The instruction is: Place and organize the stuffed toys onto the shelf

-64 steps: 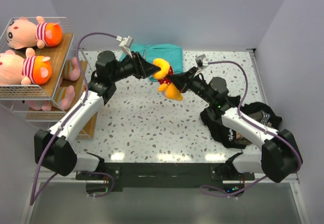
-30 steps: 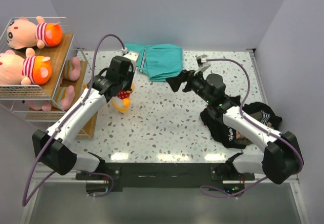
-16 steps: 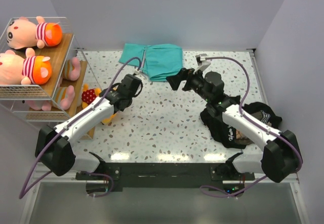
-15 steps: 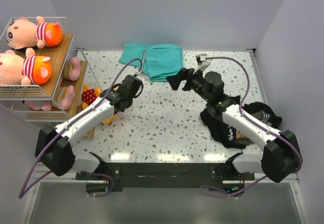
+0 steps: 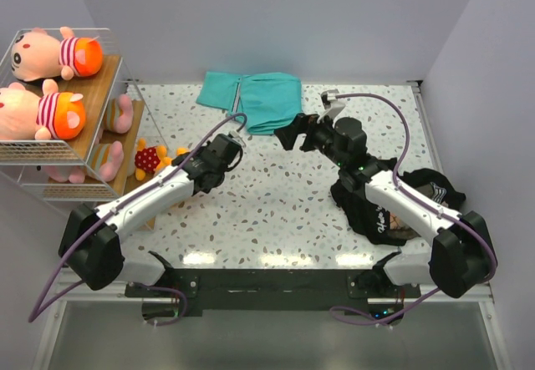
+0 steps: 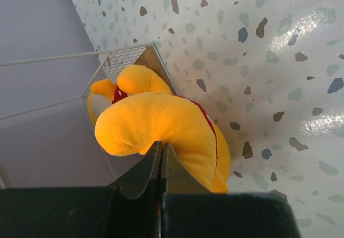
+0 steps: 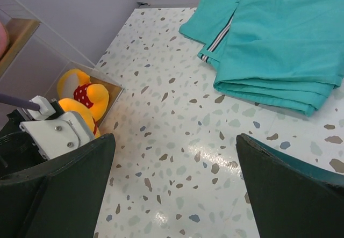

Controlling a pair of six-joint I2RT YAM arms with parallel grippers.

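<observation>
Top: orange toy [image 5: 150, 159] has moved left off the open bench [image 5: 276, 203] and now lies against the shelf's [image 5: 99, 107] lower corner.
Left wrist: left jaws pinched together on the toy's plush.
Right wrist: right jaws wide apart, opened since earlier.

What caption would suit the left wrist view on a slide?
Left gripper shut on the orange stuffed toy beside the shelf corner.
</observation>
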